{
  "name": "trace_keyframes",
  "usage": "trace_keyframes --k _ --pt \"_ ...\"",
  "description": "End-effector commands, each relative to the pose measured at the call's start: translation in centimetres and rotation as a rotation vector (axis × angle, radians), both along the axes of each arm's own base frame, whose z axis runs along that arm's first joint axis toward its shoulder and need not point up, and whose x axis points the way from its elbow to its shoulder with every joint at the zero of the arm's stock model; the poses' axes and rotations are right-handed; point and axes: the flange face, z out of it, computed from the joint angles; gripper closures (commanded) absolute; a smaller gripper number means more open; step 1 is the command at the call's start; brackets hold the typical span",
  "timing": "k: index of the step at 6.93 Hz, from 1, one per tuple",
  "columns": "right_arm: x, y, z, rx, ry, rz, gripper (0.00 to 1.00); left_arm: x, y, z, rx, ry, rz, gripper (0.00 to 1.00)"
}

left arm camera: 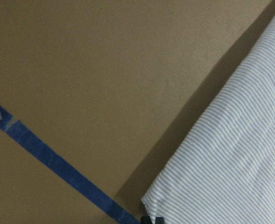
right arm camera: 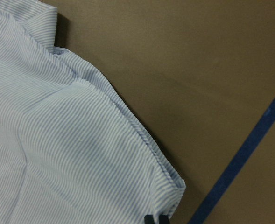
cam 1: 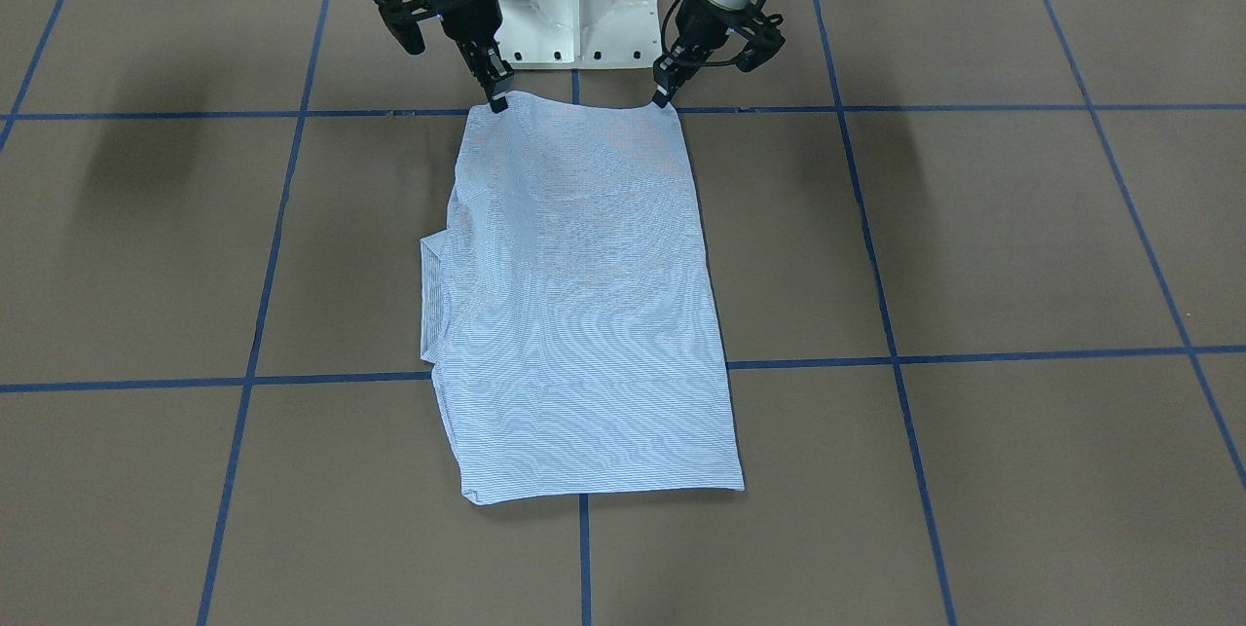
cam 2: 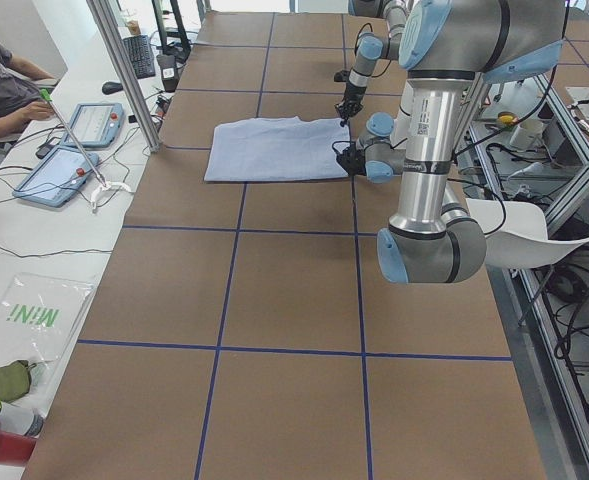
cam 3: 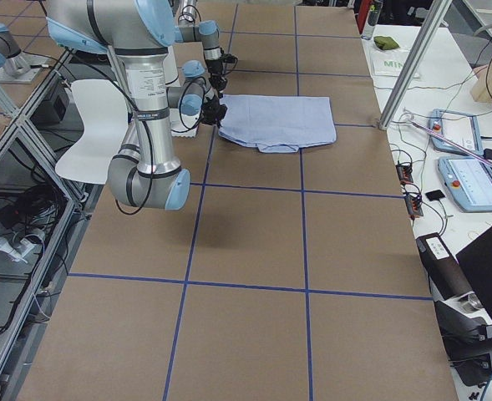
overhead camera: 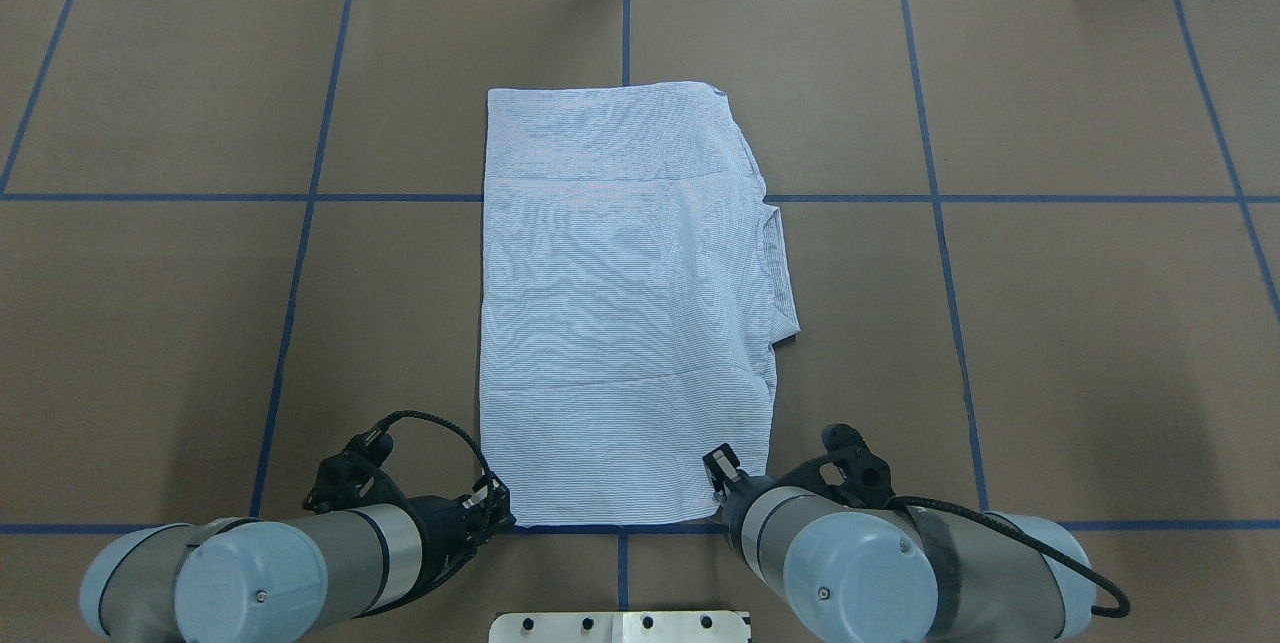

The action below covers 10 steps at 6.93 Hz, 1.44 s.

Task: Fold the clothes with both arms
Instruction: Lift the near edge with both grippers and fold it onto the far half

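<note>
You're looking at the striped shirt [overhead camera: 620, 303] lying flat on the brown bench [overhead camera: 1080, 343]. It is folded into a long rectangle running straight away from the robot and crossing a blue tape line [overhead camera: 200, 196]. On the robot's right side a folded flap is sticking out past the long edge, about halfway along. Both pincers are sitting at the shirt's near end, the one closest to the white pedestal [cam 1: 574, 3], with one at each corner.

The left pincer [overhead camera: 497, 508] is holding its tips shut on the near left corner. Its wrist camera is showing the two black tips pressed together right at the point of the cloth, with bare bench and tape beside it. The right pincer [overhead camera: 722, 475] is gripping the near right corner the same way, tips nipped tight on the hemmed edge.

From across the bench you're seeing the near edge stretching between the two pincers, just beside another tape line. The rest of the shirt is resting on the bench, reaching away from both pincers
</note>
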Motion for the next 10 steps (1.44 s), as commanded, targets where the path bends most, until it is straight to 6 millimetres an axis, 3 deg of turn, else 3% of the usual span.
trace_keyframes --k 1,2,3,5,7,8,10 --pt "4.4 2.7 -1.2 -0.040 -0.042 -0.016 1.00 -6.0 0.7 -4.3 0.001 0.066 0.004 1.00" --pt "7.9 3.1 -3.8 -0.054 -0.048 -0.010 1.00 -8.5 0.9 -7.0 0.001 0.117 0.005 1.00" --pt "10.5 0.9 -6.0 -0.054 -0.067 0.039 1.00 -10.7 0.4 -9.3 0.003 0.176 0.003 1.00" --pt "12.6 -5.8 -7.5 -0.071 -0.074 0.146 1.00 -14.1 -8.9 -11.2 0.036 0.180 -0.087 1.00" --pt "10.5 -14.0 -8.3 -0.112 -0.037 0.152 1.00 -13.5 -17.1 -12.4 0.076 0.099 -0.138 1.00" --pt "10.6 -16.7 -7.3 -0.075 0.002 0.154 1.00 -13.6 -19.6 -11.1 0.091 0.054 -0.152 1.00" --pt "8.6 -21.6 -8.0 -0.059 0.046 0.164 1.00 -11.6 -23.7 -10.7 0.098 0.014 -0.182 1.00"
